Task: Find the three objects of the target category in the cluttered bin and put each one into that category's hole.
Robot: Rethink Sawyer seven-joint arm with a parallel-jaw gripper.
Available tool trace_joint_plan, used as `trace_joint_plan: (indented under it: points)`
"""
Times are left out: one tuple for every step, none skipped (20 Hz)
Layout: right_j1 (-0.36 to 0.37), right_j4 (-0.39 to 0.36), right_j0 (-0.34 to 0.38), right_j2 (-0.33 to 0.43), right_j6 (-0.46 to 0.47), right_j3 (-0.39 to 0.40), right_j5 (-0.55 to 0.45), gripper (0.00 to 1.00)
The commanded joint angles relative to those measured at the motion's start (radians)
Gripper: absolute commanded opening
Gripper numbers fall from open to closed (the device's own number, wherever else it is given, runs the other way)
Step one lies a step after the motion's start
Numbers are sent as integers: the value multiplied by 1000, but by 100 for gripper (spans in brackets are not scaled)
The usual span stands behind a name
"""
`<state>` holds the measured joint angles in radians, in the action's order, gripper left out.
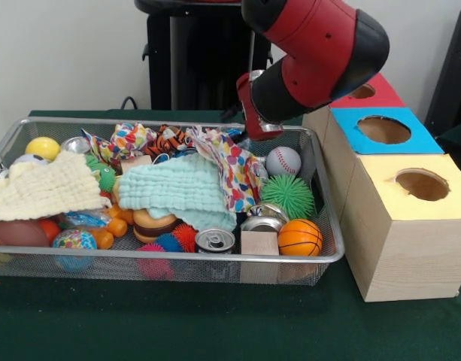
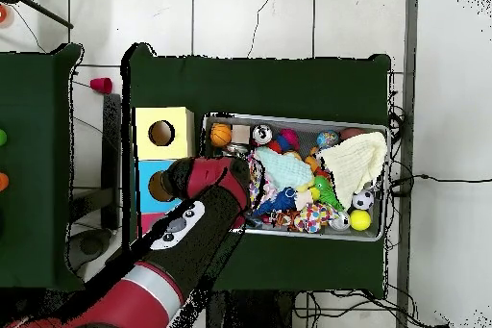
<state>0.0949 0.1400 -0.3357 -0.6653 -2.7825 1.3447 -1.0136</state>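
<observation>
Now, biggest first: the green desk (image 1: 215,323) carries the wire bin (image 1: 329,252) and, touching its right side, the row of wooden boxes (image 1: 410,248) with yellow (image 1: 422,184), blue (image 1: 383,129) and red (image 1: 363,92) tops, a round hole in each. My red and black arm (image 1: 320,53) hangs over the bin's far right corner, next to the blue box. My fingers are apart. Inside the bin, a mint cloth (image 1: 181,192) lies in the middle and a cream cloth (image 1: 42,188) at the left end. Smaller still: a green spiky ball (image 1: 288,195), an orange basketball (image 1: 299,237) in the near right corner, a baseball (image 1: 283,160), and an upright can at the near edge.
</observation>
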Motion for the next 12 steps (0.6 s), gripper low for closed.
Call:
trace_joint_plan:
  points:
    - [52,61,99,177,-68,144,236,0]
    - [57,68,100,181,-66,142,223,0]
    - [61,75,102,186,-65,140,209,0]
    - [73,86,104,195,-66,140,196,0]
    - [85,89,102,195,-67,138,173,0]
    - [107,85,101,188,-59,137,134,0]
    - [120,79,100,183,-54,134,110,0]
    - [145,69,97,173,-43,132,70,0]
    - [161,56,92,161,-35,123,37,0]
    - [171,44,91,152,-30,118,20,0]
    - [186,38,95,150,-23,119,5,0]
    - [195,35,95,149,-20,119,-11,0]
